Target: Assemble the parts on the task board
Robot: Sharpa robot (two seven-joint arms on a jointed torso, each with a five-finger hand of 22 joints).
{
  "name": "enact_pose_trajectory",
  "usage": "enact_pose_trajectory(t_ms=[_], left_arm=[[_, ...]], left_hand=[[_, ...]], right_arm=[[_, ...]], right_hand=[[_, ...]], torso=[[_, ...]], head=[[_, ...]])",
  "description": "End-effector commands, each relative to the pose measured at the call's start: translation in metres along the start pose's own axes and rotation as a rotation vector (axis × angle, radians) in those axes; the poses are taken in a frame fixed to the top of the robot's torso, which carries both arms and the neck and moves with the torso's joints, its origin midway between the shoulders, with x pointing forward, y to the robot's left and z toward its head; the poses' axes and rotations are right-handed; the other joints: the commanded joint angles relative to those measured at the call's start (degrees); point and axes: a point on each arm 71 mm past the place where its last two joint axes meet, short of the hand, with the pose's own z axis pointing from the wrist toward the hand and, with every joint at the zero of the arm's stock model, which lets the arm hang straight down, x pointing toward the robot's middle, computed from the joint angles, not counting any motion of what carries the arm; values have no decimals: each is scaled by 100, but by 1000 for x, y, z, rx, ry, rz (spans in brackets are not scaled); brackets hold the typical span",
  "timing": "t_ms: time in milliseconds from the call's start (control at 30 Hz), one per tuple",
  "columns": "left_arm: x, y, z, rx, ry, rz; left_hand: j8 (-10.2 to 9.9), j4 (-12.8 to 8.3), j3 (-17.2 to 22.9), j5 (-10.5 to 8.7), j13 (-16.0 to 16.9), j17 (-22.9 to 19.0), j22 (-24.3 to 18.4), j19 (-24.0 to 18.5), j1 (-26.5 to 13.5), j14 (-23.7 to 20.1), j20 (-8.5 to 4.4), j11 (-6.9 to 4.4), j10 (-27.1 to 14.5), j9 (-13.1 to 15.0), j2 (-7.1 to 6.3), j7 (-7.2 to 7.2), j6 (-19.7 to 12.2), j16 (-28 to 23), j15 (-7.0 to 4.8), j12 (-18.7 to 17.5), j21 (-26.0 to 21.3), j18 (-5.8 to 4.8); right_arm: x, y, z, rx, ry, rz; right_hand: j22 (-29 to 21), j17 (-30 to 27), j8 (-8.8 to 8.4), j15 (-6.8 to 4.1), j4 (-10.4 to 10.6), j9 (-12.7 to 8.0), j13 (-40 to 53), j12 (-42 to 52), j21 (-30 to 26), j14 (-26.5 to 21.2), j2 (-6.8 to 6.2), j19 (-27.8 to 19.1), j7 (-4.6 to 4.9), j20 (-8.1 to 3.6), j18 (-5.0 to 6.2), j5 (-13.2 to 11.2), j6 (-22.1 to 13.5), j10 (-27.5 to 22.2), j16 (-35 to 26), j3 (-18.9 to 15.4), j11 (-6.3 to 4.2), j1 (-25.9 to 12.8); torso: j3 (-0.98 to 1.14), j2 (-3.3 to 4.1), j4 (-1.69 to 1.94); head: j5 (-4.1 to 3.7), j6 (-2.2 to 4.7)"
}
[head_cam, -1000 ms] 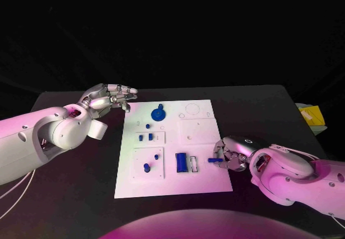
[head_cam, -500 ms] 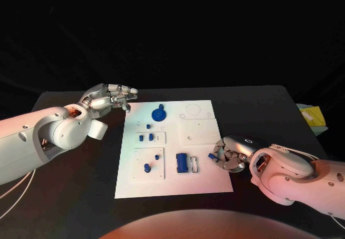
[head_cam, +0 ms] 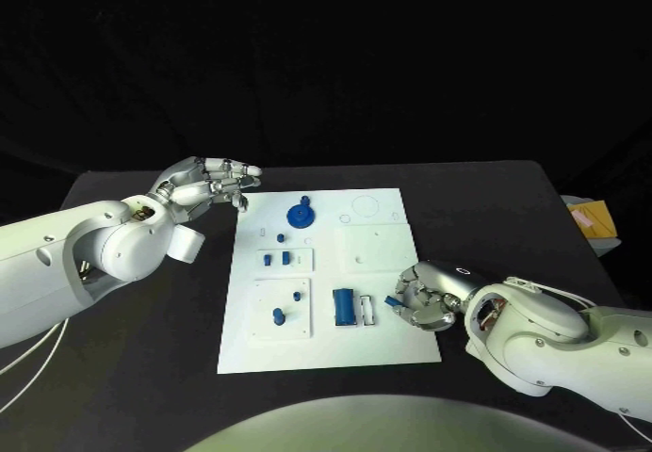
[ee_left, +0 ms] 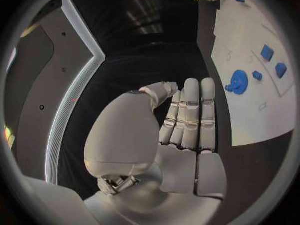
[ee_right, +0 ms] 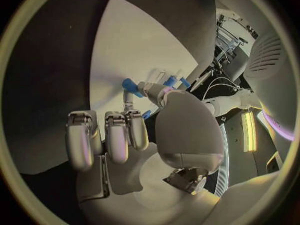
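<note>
Flat white rectangular task board (head_cam: 366,344) lies mid-bench on the matte black bench (head_cam: 503,212), long axis running 12 to 6 o'clock. The board carries several recessed square panels.

Contents of the board, taken from the board's centre:
- 11 o'clock: round blue disc-shaped part with a small lobe (head_cam: 301,216), lying flat; also seen from the left wrist (ee_left: 238,81).
- 1 o'clock: an outlined circular recess (head_cam: 365,205), nothing blue in it.
- 9 o'clock panel: two small blue block parts (head_cam: 276,257) side by side.
- 7 o'clock panel: two small blue rounded parts (head_cam: 285,307), one nearer, one farther.
- 6 o'clock: blue rectangular block part (head_cam: 344,307) just beside a narrow white-edged slot (head_cam: 366,309).

Right robot hand (head_cam: 425,295), silver metal with jointed fingers, sits at the board's 4 o'clock edge. Its fingers are clamped on a small blue peg-like part (head_cam: 393,301); the right wrist view shows the part (ee_right: 132,87) pinched at the fingertips (ee_right: 147,91) over the white board surface. The peg is held clear of the board.

Left robot hand (head_cam: 206,183), same silver finish, hovers off the board's 10 o'clock corner above the bare bench. Fingers fairly straight and together, holding nothing; the left wrist view shows them extended side by side (ee_left: 190,120).
</note>
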Motion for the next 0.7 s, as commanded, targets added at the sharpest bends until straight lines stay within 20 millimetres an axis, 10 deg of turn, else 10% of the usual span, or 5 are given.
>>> enact_pose_trajectory(t_ms=[33,700], left_arm=[[3,-1,1,7,18,-7],[4,-1,0,8,21,-8]], left_hand=[[-21,-13,11,22,-8,-6,7,-39,10,-38,-9,-23,-35,5,52,20,40,-20,-14,20,19,43],[-30,-59,51,24,-10,-14,28,-46,42,-40,-17,-23,-32,9,66,21,46,-24,-19,25,52,43]], right_arm=[[1,5,1,1,2,50],[11,22,13,-23,47,80]], right_hand=[[1413,1508,113,-36,-159,95,971,29,16,598,7,483,-114,-2,-57,-16,93,168,25,125,-39,-46],[1413,1508,120,-79,130,94,1008,65,13,598,30,485,-173,-46,-57,286,263,200,25,-294,-88,-314]], torso=[[-1,1,1],[-1,0,3]], head=[[10,-15],[19,-30]])
